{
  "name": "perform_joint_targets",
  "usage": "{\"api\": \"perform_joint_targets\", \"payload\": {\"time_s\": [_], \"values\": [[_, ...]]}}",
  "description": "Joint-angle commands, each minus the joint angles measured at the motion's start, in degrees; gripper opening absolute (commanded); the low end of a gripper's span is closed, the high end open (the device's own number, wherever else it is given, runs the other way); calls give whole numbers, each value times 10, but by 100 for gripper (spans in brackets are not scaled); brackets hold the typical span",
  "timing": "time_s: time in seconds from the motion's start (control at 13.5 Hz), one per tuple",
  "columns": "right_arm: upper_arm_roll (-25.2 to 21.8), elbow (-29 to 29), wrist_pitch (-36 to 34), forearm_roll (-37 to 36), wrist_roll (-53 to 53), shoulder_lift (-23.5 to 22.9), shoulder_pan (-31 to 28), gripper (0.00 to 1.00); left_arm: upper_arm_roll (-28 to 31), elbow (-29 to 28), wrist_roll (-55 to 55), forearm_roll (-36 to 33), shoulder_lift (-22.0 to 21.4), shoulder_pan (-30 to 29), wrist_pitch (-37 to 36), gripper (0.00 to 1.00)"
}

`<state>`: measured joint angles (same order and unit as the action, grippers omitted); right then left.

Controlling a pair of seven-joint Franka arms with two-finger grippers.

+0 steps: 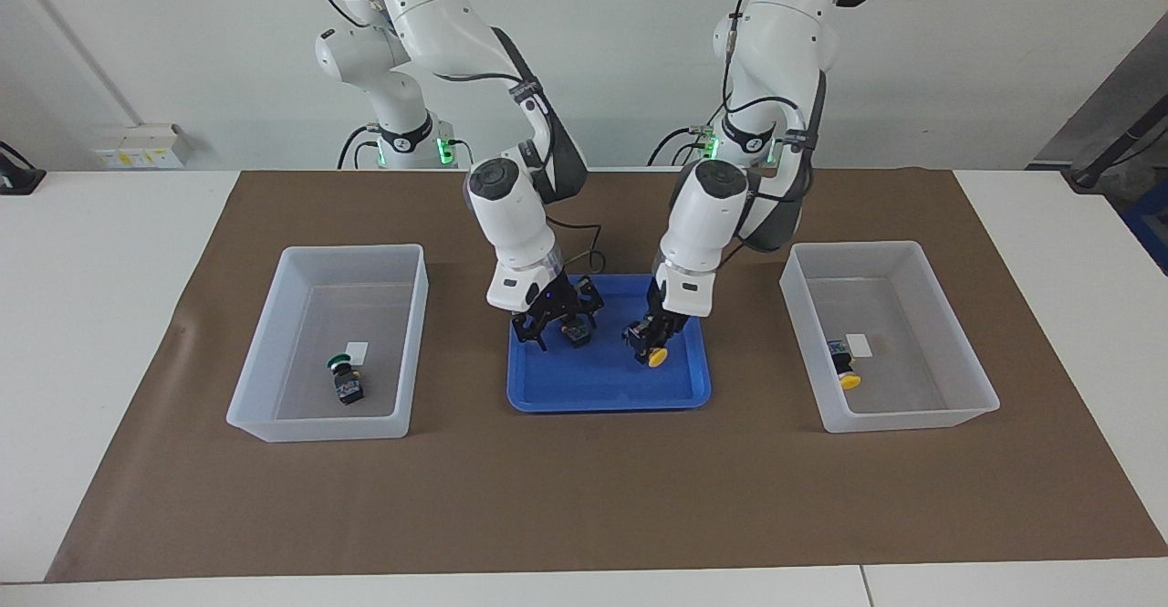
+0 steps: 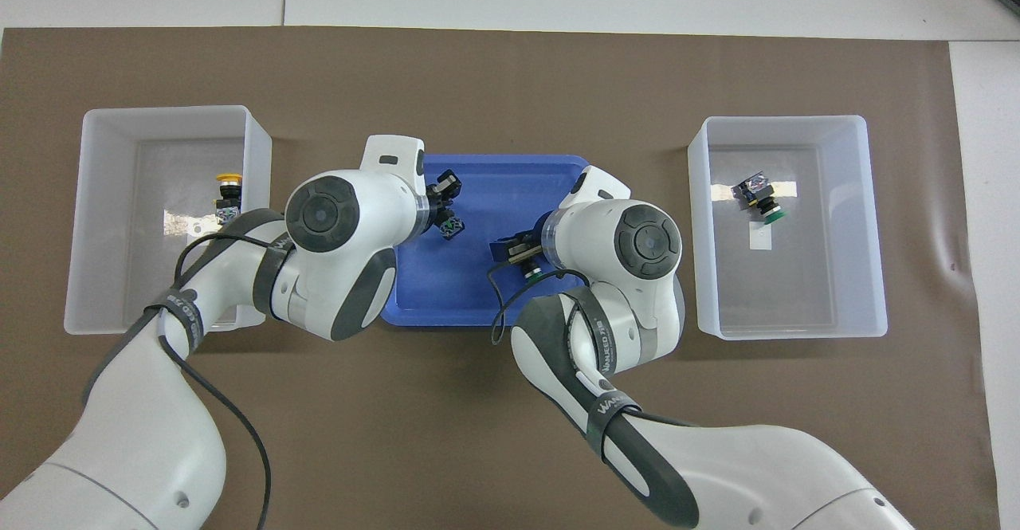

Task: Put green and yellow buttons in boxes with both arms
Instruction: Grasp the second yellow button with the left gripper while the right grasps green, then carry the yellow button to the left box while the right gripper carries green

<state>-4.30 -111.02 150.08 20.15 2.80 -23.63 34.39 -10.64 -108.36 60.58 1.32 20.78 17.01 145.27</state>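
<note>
Buttons first. One yellow button (image 1: pixel 656 355) is pinched in the left gripper (image 1: pixel 650 344), which is closed tight on its dark body. It hangs over the blue tray (image 1: pixel 607 402), at the side toward the left arm. I cannot tell if it touches the tray floor.

One green button (image 1: pixel 573 333) lies in the tray, at the side toward the right arm. The right gripper (image 1: pixel 558 322) is low over it, and its fingers are spread wide, one on each side of the button. I cannot tell if they touch it.

A second green button (image 1: pixel 345 379) lies in the clear box (image 1: pixel 265 379) at the right arm's end of the table. A second yellow button (image 1: pixel 845 371) lies in the other clear box (image 1: pixel 958 361), at the left arm's end. Each box also has a small white label (image 1: pixel 358 349) on its floor. Tray and boxes sit on a brown mat (image 1: pixel 584 497).

From the front you see the yellow cap under the left gripper. From above that cap is hidden, and only the dark body (image 2: pixel 451 228) shows.

From above a bit of the tray button's green cap (image 2: pixel 532 273) peeks out by the right arm's wrist. From the front only its dark body shows.
</note>
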Motion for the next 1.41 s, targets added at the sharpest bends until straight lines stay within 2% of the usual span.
{"api": "perform_joint_targets", "payload": {"time_s": [0.0, 0.07, 0.15, 0.22, 0.3, 0.52, 0.67, 0.81, 0.96, 1.11, 1.33], "values": [[0, -1, 10, 15, 3, -8, 12, 100, -7, 74, -49, 2, -13, -53, -116, 0], [0, -1, 7, 14, 8, -8, 11, 94, -8, 94, -71, 4, -14, -80, -139, 0], [0, 0, 4, 14, 14, -8, 10, 43, -10, 100, -101, 4, -16, -106, -151, 0], [0, 0, 4, 14, 12, -9, 9, 6, -11, 104, -142, 4, -22, -127, -166, 0], [0, 0, 5, 15, 10, -9, 9, 0, -12, 104, -190, 4, -25, -150, -187, 0], [0, 7, 3, 15, 6, -9, 9, 0, -13, 108, -353, 22, -37, -215, -236, 0], [-2, 20, -3, 14, -44, -3, 11, 0, -11, 109, -439, 25, -42, -247, -260, 0], [-9, 33, -49, 13, -71, 23, 2, 0, -5, 98, -517, 25, -50, -272, -259, 0], [-23, 47, -111, 4, -66, 62, -38, 0, -4, 77, -591, 25, -59, -307, -250, 0], [-23, 49, -157, -1, -34, 91, -92, 0, -2, 32, -651, 23, -72, -324, -212, 0], [-23, 49, -223, -26, 109, 111, -177, 0, -2, -36, -668, 19, -76, -334, -133, 0]]}}
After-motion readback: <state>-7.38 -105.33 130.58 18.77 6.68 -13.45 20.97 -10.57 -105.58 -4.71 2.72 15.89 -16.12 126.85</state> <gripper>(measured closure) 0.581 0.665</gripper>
